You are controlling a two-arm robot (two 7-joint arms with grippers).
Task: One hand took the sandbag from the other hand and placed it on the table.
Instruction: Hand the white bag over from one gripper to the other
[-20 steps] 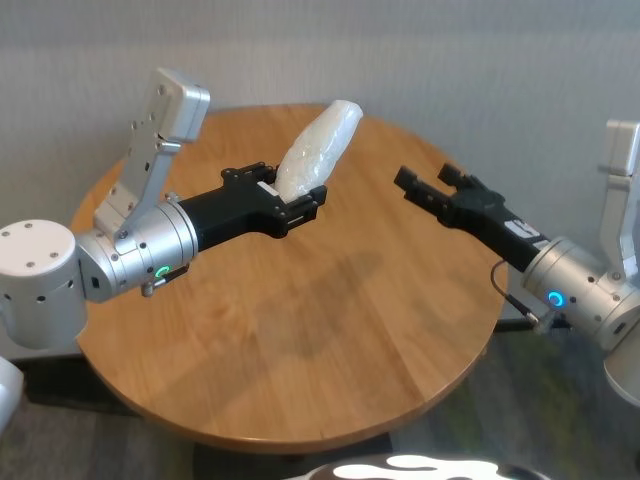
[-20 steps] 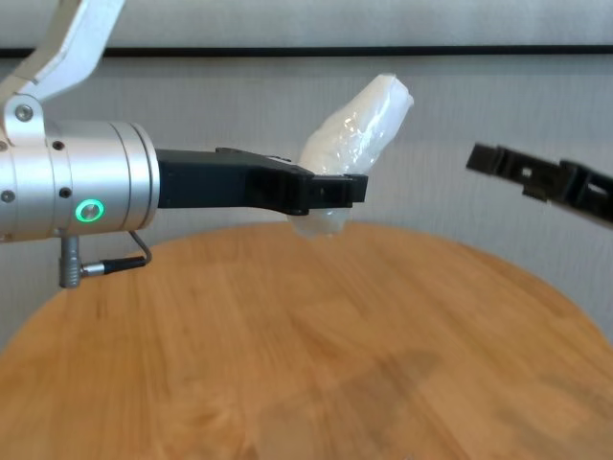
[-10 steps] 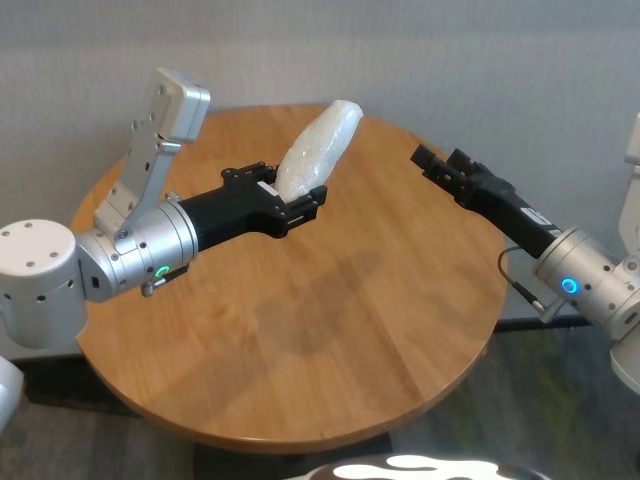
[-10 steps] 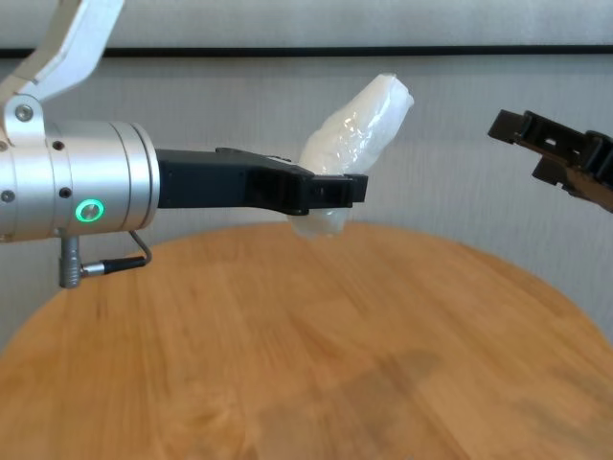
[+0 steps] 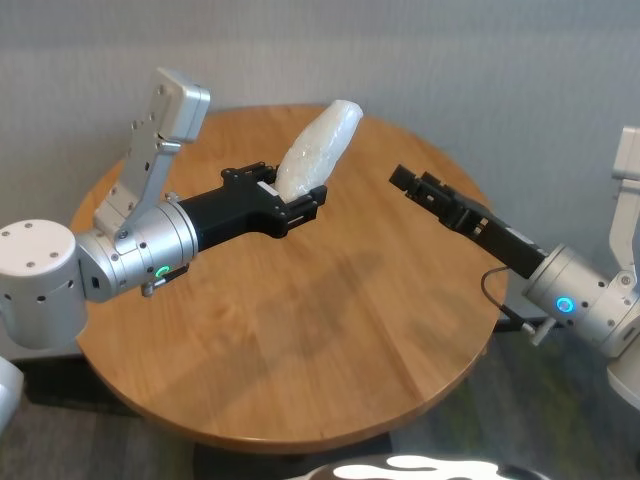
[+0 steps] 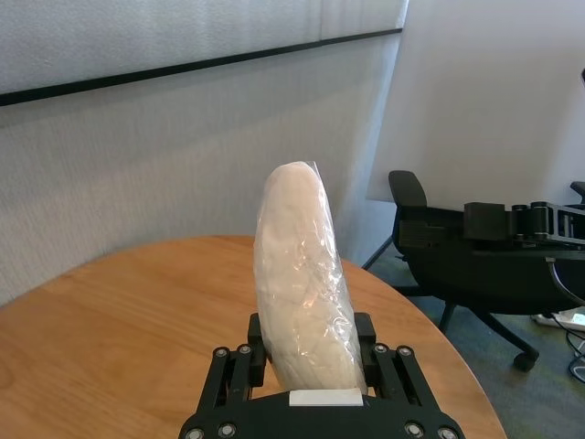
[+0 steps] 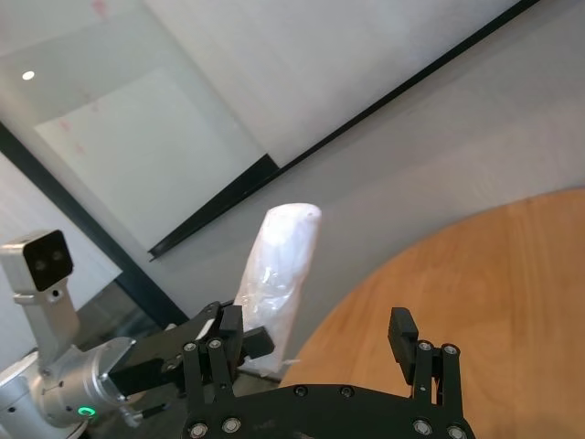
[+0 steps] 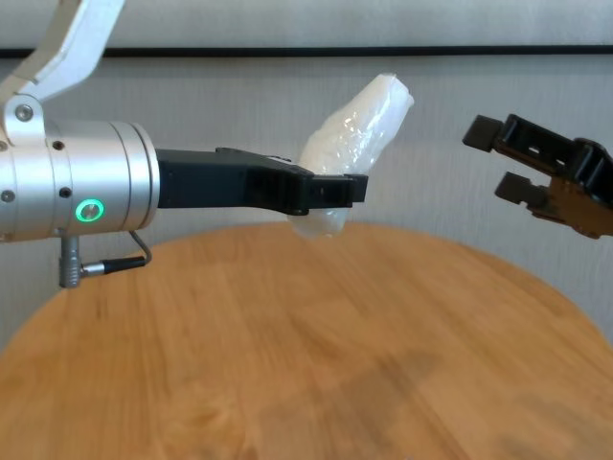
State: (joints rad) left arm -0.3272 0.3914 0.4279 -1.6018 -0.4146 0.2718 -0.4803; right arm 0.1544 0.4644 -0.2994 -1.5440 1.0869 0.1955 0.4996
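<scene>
The sandbag [image 5: 318,150], a white oblong pouch in clear film, stands tilted above the round wooden table [image 5: 330,330]. My left gripper [image 5: 295,200], all black with a green ring light, is shut on its lower end. My right gripper [image 5: 412,185], with a blue ring light, is open and empty to the right of the bag, pointing at it across a clear gap. The chest view shows the bag [image 8: 359,129], the left gripper [image 8: 335,192] and the right gripper [image 8: 490,158]. The right wrist view shows the bag [image 7: 277,265] ahead of the right gripper [image 7: 313,329].
A grey wall stands behind the table. A black office chair [image 6: 457,265] stands on the floor beyond the table's right edge. My left arm's upper link [image 5: 160,130] rises over the table's left side.
My right gripper drew back to the right, then came in toward the bag again, now rolled so one finger is above the other. The left gripper and the bag have not moved.
</scene>
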